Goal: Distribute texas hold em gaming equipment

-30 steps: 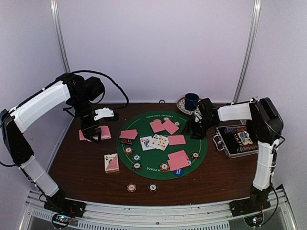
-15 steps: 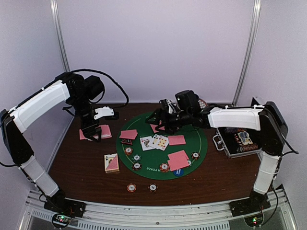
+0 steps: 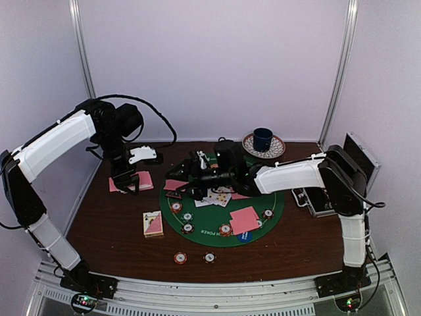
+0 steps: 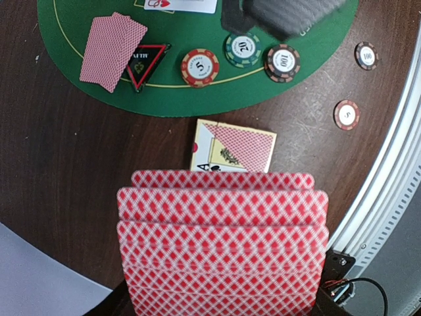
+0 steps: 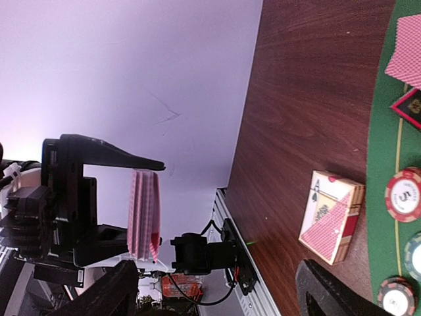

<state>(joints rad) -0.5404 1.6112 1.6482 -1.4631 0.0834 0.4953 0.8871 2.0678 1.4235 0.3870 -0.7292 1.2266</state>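
The left claw (image 3: 125, 184) is clamped on a fan of pink-backed cards (image 4: 222, 240), held off the table just outside the mat's (image 3: 214, 222) left edge. Below that claw lies a box (image 4: 233, 146) showing an ace of spades.

The right claw (image 3: 195, 175) reaches across the mat toward the fan, its fingers wide apart with nothing between them. From this claw the cards lie off to the left, near but not touching. They are edge-on to it, with their long axis crosswise to the line between its fingertips. It is the only free claw, so the next move looks like pinching one card off.

Beyond the left claw, the orange chip (image 4: 199, 66) reads "5", the green chip (image 4: 241, 47) "20" and the dark chip (image 4: 283, 62) "100". The mat's near rim reads "POKER".
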